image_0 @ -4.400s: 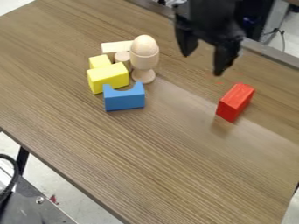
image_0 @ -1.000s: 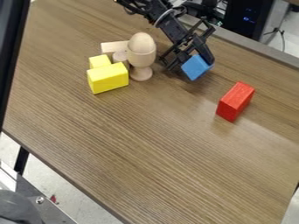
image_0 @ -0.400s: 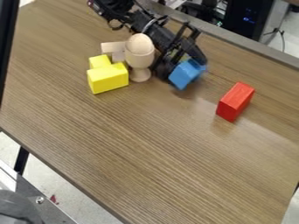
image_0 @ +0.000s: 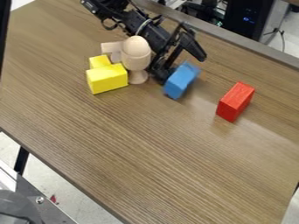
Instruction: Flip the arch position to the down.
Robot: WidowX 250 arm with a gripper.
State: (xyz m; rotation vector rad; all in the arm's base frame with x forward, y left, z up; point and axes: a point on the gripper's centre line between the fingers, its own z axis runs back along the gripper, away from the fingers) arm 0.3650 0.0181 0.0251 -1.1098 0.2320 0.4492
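One red block [image_0: 236, 101], nearest me of the loose pieces, towards the worktop's [image_0: 146, 153] right edge. Risk here slight: a sideways shove on the arch might send it this way.

Blue arch [image_0: 181, 80]: next back, nearer the worktop's far edge than its near one, right of the cup. It sits askew; its cut-out is not visible from where I stand, so cannot confirm it faces down. Main hazard, in my judgement: a finger catching the arch on the way out, dragging or tipping it off its intended face.

Yellow blocks [image_0: 107, 78]: left of the cup, grouped together. Could be jostled if the cup went over.

Wooden cup [image_0: 136, 61] with egg-shaped piece [image_0: 135, 45] seated in it. The arm passes just behind, one finger close by the stem. A swing to the left could topple the cup and roll the egg loose; tall shape, narrow stem.

Pincer [image_0: 181, 68]: fingers spread wide, apparently gripping nothing; contact with the arch cannot be ruled out.

Pale block [image_0: 111, 47]: beyond the yellow ones, partly behind the cup.

Writing: none legible on any piece. Past the far edge, a dark box [image_0: 248, 26] with small blue lights; no label readable.
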